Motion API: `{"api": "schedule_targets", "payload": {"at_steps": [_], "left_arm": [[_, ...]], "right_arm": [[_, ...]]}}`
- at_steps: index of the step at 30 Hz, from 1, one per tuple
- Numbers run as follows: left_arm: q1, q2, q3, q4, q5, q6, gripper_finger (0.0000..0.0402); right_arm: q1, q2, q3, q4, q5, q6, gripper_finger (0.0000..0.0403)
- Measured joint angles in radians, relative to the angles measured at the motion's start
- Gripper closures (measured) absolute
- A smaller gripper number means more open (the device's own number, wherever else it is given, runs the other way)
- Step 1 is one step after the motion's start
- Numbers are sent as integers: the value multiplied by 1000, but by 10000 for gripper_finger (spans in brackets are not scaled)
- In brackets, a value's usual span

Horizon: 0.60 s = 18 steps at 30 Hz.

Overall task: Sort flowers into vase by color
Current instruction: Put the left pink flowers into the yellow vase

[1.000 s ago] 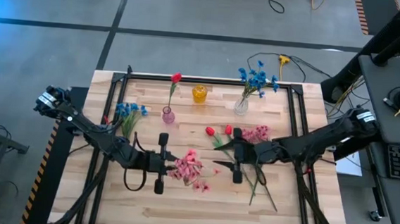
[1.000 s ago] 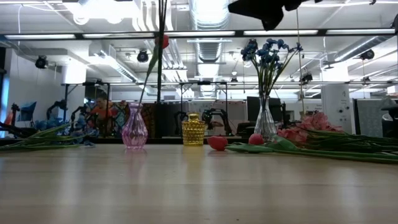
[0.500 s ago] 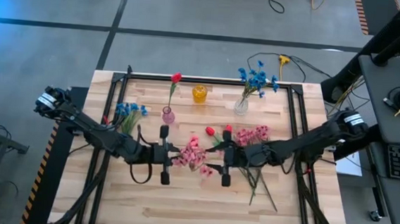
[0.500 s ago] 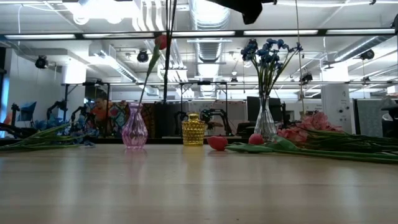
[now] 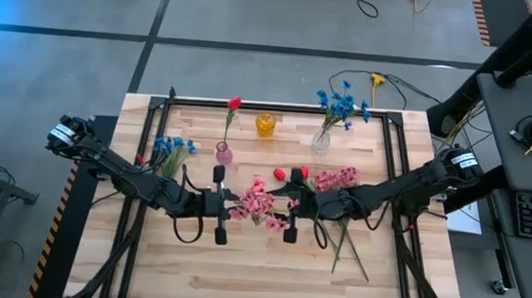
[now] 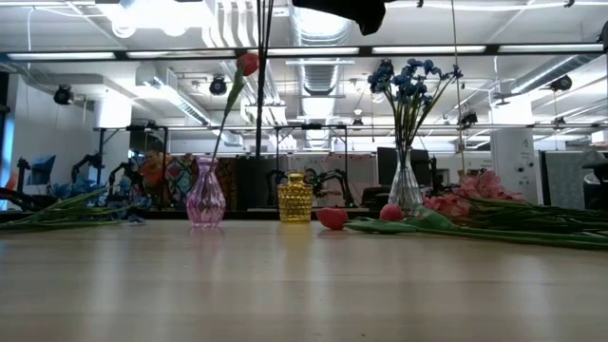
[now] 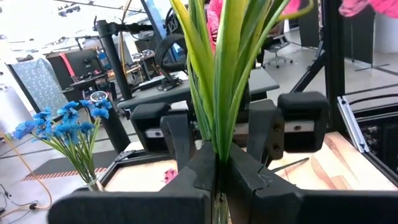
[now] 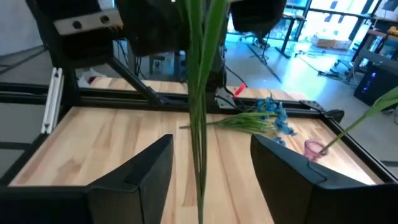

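Note:
My left gripper [image 5: 237, 206] is over the table's middle, shut on a pink clustered flower [image 5: 258, 205] that stands upright in the air. My right gripper [image 5: 277, 211] faces it from the right and is open. In the right wrist view its fingers stand either side of the flower's green stem [image 8: 199, 118] without touching it. A pink vase [image 5: 222, 153] holds one red tulip. A clear vase [image 5: 321, 140] holds blue flowers, and a yellow vase [image 5: 265, 124] stands between them. Loose blue flowers [image 5: 172, 150], pink flowers [image 5: 337, 179] and red tulips [image 5: 280, 173] lie on the table. My left gripper pinches the pink flower's stem and long leaves [image 7: 216, 163] between its two fingers [image 7: 198, 173]. It comes level from the table's left, across the stem. The flower is lifted clear and upright, its blooms [image 7: 216, 7] above the fingers.
The three vases stand in a row near the far edge. Loose blue flowers lie at the left, and loose pink flowers and tulips with long stems [image 5: 344, 244] at the right. Bare wood [image 5: 257, 275] lies along the near edge. A black frame rail [image 5: 278, 106] borders the table.
My right gripper has moved toward the table's left, closing in on the held flower until its open fingers stand around the stem. My left gripper has carried the pink flower a little toward the far edge.

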Motion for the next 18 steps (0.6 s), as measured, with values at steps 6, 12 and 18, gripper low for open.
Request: {"api": "schedule_targets", "payload": {"at_steps": [6, 12, 18], "left_arm": [[2, 0, 0, 4, 0, 0, 401], [12, 24, 0, 81, 1, 21, 401], [22, 46, 1, 167, 1, 50, 401]], "right_arm": [[-4, 19, 0, 16, 0, 13, 138], [-4, 32, 0, 89, -12, -8, 123], [-6, 33, 0, 101, -12, -14, 155]]}}
